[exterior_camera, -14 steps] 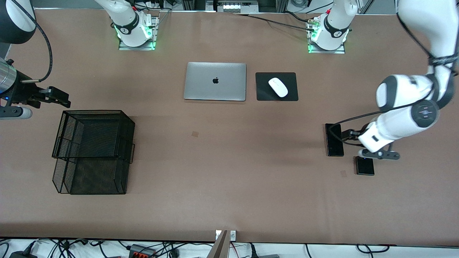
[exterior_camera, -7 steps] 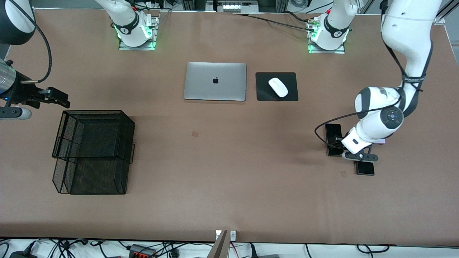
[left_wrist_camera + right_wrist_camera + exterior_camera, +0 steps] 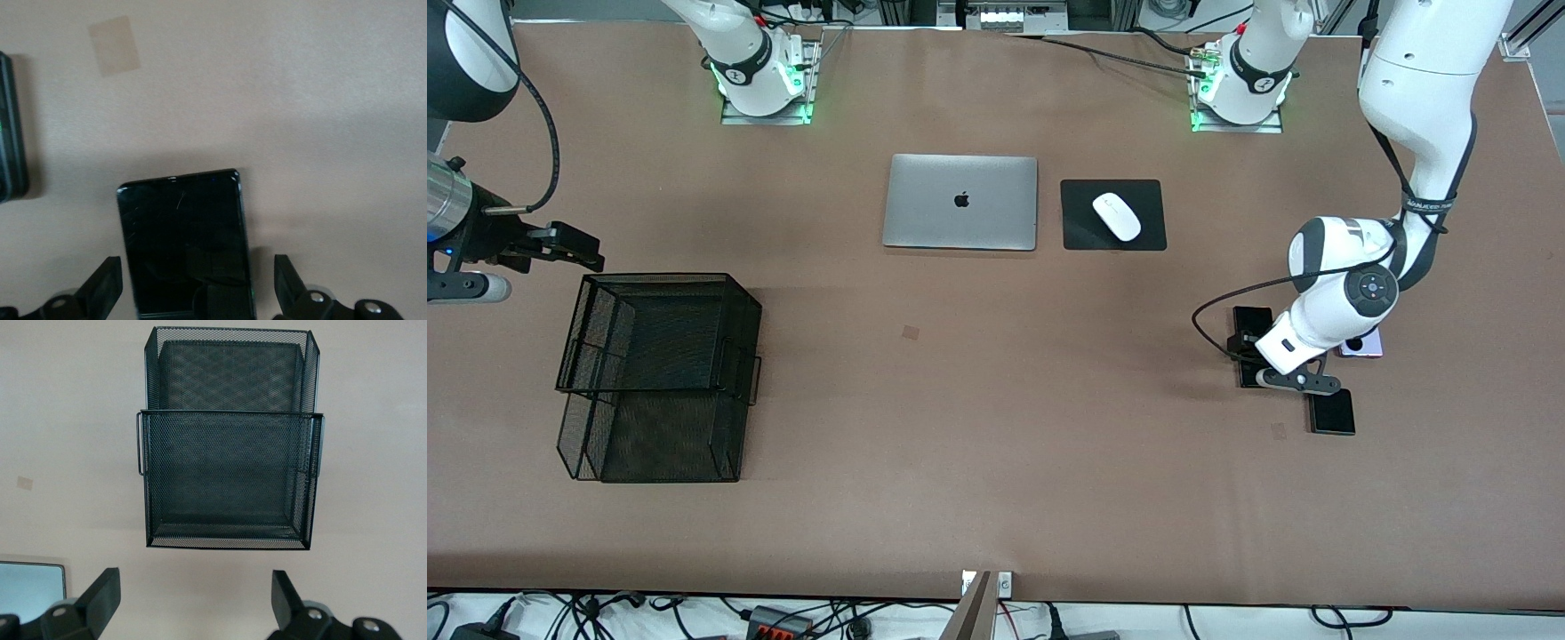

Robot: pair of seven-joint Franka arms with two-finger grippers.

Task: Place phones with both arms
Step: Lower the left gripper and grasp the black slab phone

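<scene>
My left gripper [image 3: 1249, 348] hangs low over the long slim black phone [image 3: 1252, 318], which lies flat at the left arm's end of the table. In the left wrist view that phone [image 3: 183, 233] sits between the open fingers [image 3: 103, 287] of the left gripper [image 3: 195, 290], untouched. The small black flip phone [image 3: 1332, 412] lies nearer the front camera; its edge [image 3: 10, 127] also shows in that wrist view. The pale lilac flip phone [image 3: 1365, 348] peeks out from under the left arm. My right gripper [image 3: 574, 247] waits open over the table by the mesh tray, and in its own wrist view the right gripper [image 3: 193, 597] holds nothing.
A black two-tier mesh tray [image 3: 658, 373] stands at the right arm's end and fills the right wrist view [image 3: 227, 473]. A silver laptop [image 3: 960, 202] and a white mouse [image 3: 1116, 216] on a black pad [image 3: 1080, 233] lie between the arm bases.
The left arm has lowered its gripper over the long black phone, uncovering the lilac phone. The right arm has barely moved.
</scene>
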